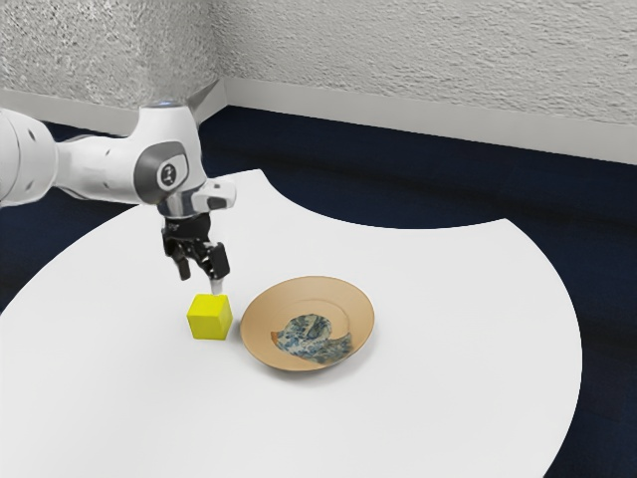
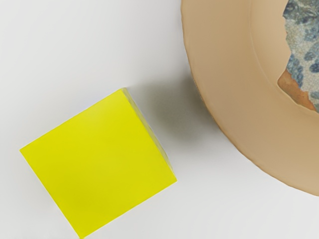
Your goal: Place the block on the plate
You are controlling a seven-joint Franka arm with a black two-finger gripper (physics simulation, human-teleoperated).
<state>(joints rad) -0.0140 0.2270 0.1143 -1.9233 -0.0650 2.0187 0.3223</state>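
Observation:
My gripper (image 1: 200, 278) is open above the yellow block (image 1: 209, 318), with its two fingers apart and nothing between them. The block rests on the white table, just beside the tan plate (image 1: 261, 311) on the exterior view's left of it. In the wrist view the block (image 2: 97, 162) lies under my hand with its top face showing, turned at an angle. A strip of table separates it from the plate (image 2: 224, 89), part of which is in that view.
The white table (image 1: 448, 378) has a curved edge with a concave cut at the far side. A mottled blue and orange patch (image 1: 314, 339) marks the plate's inside. Textured walls stand beyond the dark floor.

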